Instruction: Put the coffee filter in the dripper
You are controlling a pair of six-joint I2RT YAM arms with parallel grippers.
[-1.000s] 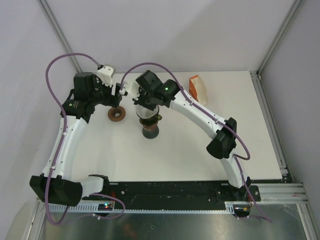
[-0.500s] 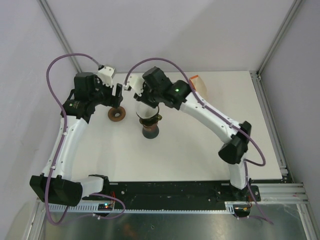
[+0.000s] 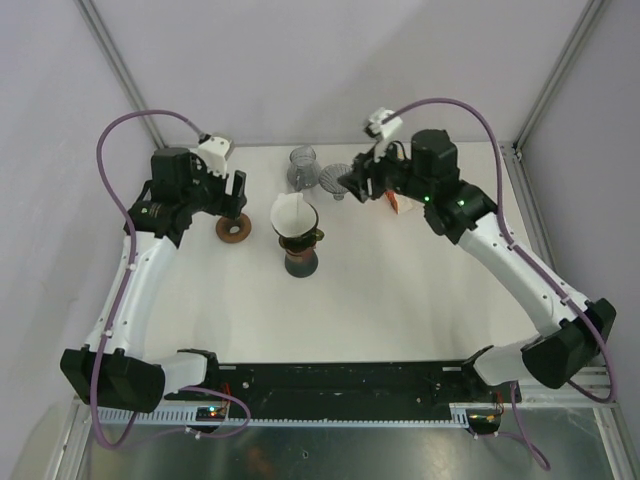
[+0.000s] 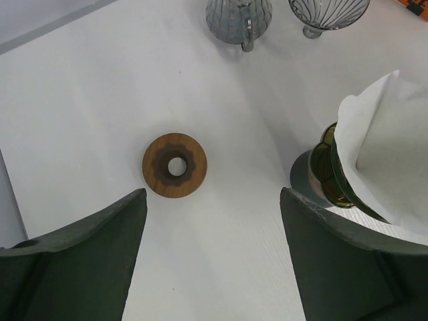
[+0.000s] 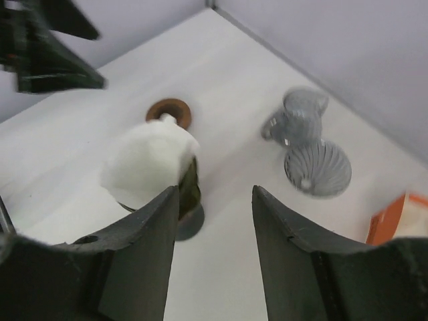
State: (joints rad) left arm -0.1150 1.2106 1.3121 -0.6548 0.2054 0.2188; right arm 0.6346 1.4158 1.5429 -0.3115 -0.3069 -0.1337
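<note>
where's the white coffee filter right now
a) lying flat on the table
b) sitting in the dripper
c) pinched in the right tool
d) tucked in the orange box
B: the coffee filter stands open in the dripper, while the right tool is open and holds nothing.
</note>
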